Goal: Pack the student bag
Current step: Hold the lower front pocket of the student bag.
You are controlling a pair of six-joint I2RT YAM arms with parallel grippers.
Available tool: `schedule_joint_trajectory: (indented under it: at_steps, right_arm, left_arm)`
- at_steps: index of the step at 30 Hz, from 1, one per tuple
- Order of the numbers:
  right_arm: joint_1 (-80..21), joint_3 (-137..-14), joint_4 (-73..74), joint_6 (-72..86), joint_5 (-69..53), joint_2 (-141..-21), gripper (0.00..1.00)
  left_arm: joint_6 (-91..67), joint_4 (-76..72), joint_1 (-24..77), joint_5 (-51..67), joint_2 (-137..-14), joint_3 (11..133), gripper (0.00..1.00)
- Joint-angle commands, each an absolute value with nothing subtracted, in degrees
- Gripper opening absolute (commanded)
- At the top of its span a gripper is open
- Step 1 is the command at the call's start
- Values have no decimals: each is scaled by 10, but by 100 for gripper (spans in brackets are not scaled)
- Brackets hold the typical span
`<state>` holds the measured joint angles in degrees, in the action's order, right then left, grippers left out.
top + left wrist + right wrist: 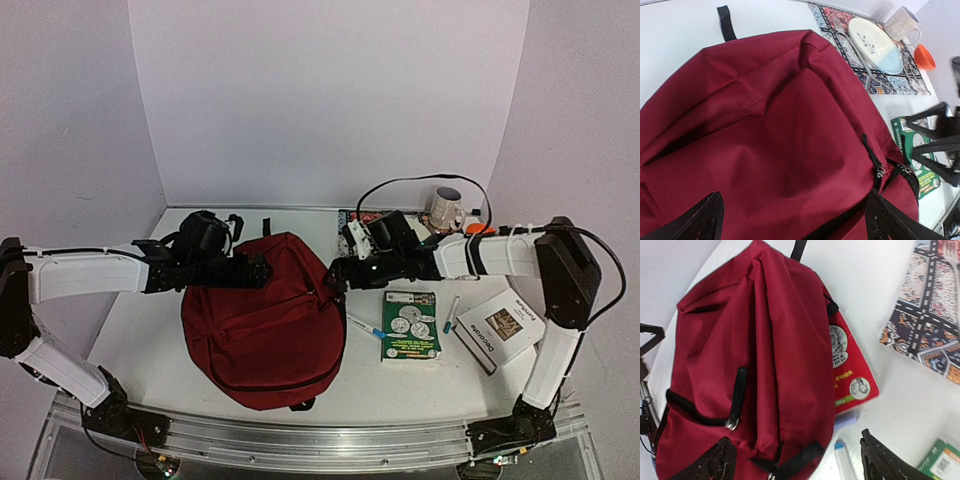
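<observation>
The student bag [265, 325], dark red with black straps and zipper, lies flat in the middle of the table. It fills the left wrist view [770, 135] and shows in the right wrist view [750, 360]. My left gripper [258, 270] is open just above the bag's top left part, its fingers [705, 222] apart over the fabric. My right gripper [335, 275] is open at the bag's right edge, near a zipper pull [732, 422]. A red book [852, 372] lies partly under the bag's right side. A green book [410, 325] lies right of the bag.
A white book [500, 328] and two pens [365, 327] [452, 313] lie on the right. A patterned placemat [875, 75] at the back carries a plate [875, 37]. A mug [447, 208] and an orange bowl [925, 56] stand beside it.
</observation>
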<state>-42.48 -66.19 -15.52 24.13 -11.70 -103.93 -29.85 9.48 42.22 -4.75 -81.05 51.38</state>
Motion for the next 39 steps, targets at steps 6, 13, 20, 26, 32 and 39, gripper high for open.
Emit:
schedule_joint_trajectory:
  at_steps: [6, 13, 20, 26, 32, 39]
  right_arm:
    - [-426, -727, -165, 213, -196, -1135, 80]
    - [-426, -723, -190, 204, -248, -1130, 34]
    - [-433, -701, -207, 216, -253, -1084, 0]
    - [-449, -682, -223, 229, -227, -1043, 0]
    - [-461, -683, -242, 244, -219, -1024, 0]
    - [-467, -696, -244, 248, -218, -1022, 0]
  left_arm:
    - [-309, 88, 446, -6, -826, 576, 99]
    - [-339, 90, 461, 20, -858, 605, 99]
    - [-386, 96, 461, 34, -878, 636, 95]
    - [-416, 96, 463, 69, -887, 664, 80]
    - [-420, 96, 472, 91, -918, 698, 56]
    - [-425, 98, 475, 72, -949, 704, 47]
